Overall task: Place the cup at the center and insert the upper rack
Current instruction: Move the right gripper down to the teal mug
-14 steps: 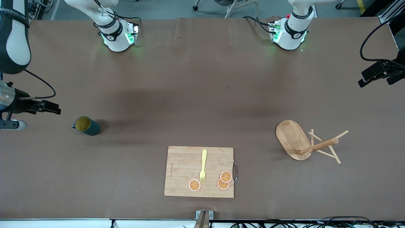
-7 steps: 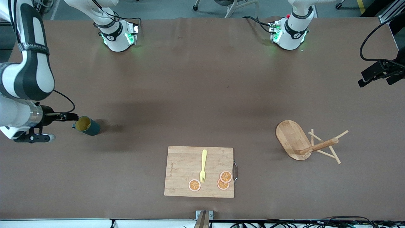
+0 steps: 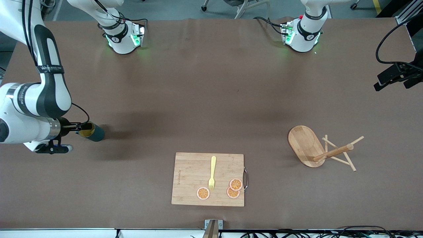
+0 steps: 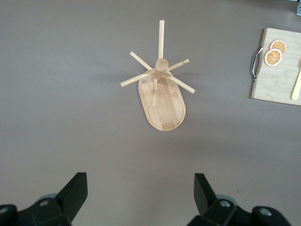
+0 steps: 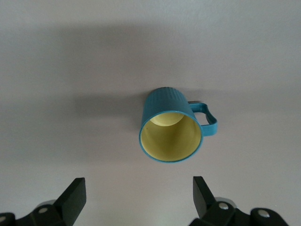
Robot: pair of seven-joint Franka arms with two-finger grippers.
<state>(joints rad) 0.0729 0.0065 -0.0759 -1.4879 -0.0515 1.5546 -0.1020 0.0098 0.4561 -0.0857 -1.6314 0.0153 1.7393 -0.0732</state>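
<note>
R gripper point(image 3: 77, 126) over cup point(image 3: 92, 131), fingers point(image 5: 71, 195) wide, empty, lined up to grab. L gripper point(image 4: 140, 194) waits over upper rack point(image 3: 317, 148), fingers spread, empty; rack upright on surface point(image 3: 211, 92).

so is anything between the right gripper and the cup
Nothing visible is. The right gripper hangs open over the cup, which stands upright on bare table toward the right arm's end, with no object between them. The cutting board and rack lie well away.
</note>
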